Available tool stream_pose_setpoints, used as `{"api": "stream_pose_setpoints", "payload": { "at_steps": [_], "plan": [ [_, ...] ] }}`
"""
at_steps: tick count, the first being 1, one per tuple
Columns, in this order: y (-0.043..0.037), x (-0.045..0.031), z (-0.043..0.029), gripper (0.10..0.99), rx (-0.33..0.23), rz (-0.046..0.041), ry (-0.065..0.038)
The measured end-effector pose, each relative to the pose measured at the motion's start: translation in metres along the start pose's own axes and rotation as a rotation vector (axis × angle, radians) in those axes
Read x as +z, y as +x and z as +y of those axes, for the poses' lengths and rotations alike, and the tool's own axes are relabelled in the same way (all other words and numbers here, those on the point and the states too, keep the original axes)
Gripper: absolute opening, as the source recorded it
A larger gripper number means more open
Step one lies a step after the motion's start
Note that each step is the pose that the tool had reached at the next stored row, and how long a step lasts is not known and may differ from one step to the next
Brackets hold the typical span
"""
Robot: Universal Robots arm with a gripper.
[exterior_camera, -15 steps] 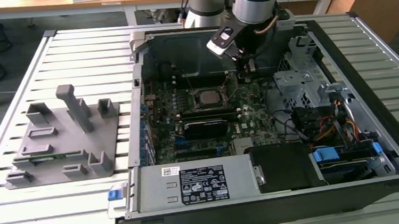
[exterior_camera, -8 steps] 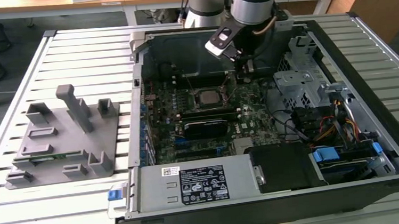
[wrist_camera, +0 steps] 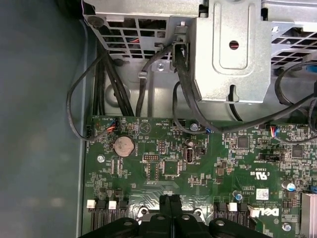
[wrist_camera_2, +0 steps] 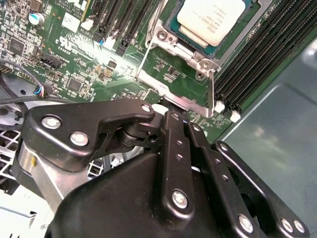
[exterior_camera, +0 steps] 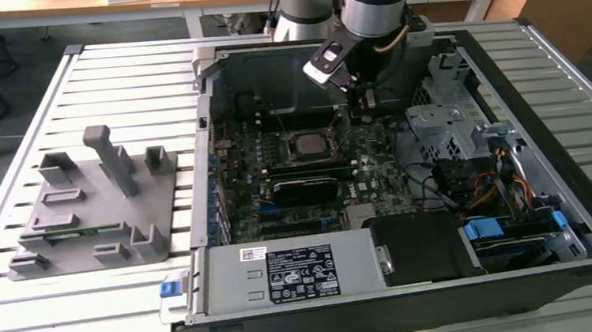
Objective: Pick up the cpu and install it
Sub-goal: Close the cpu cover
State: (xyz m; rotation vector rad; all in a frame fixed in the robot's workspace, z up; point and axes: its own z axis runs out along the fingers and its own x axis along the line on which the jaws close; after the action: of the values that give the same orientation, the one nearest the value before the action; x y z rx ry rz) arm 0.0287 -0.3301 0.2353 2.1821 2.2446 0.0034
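Observation:
The cpu, a flat square chip with a silver-grey top, lies in the socket on the green motherboard inside the open computer case. My gripper hangs just above the board, beside the socket on its right side in the exterior view. It is apart from the cpu. In both wrist views its black fingers meet at the tips with nothing between them. The silver socket frame lies right under the fingertips in the second wrist view.
A grey drive cage and loose cables crowd the case on the exterior view's right. A black module lies nearer than the socket. The power supply fills the front. A grey fixture stands on the slatted table.

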Motion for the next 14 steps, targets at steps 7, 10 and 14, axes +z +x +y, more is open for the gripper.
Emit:
{"api": "stream_pose_setpoints", "payload": {
  "at_steps": [7,10,14],
  "plan": [
    [0.0,0.0012,-0.0007,0.106,0.0,0.0,0.0],
    [0.0,0.0017,-0.001,0.106,0.0,0.0,0.0],
    [0.0,0.0025,-0.0013,0.106,0.0,-0.0001,0.0]
  ]
}}
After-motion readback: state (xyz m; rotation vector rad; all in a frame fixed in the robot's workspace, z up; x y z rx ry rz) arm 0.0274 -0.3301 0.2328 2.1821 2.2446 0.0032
